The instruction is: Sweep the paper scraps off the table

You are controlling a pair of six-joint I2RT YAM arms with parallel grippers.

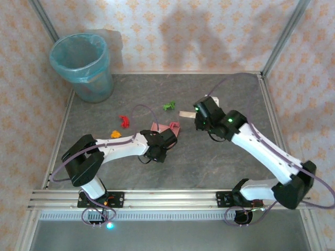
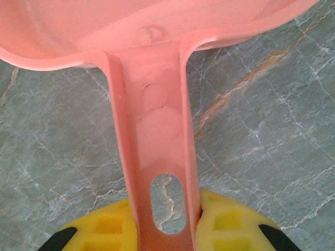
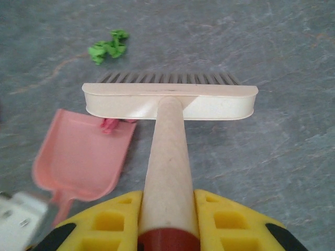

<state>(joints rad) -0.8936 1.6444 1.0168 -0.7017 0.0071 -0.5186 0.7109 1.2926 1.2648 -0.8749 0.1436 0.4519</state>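
Grey worktop [image 1: 220, 162]: a dustpan [image 3: 84, 157] is clasped by the left gripper [image 2: 167, 230], one pink scrap [image 3: 109, 124] at its mouth; beside it a brush [image 3: 170, 99] is grasped by the right gripper [image 3: 168, 222].

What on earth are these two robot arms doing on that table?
They are sweeping up bits of paper. The left gripper grips the handle of a pink dustpan. The right gripper holds a small brush by the pan's mouth, where a pink scrap sits. A green scrap, a red scrap and an orange scrap lie loose on the table. A lined bin stands at the far left corner.
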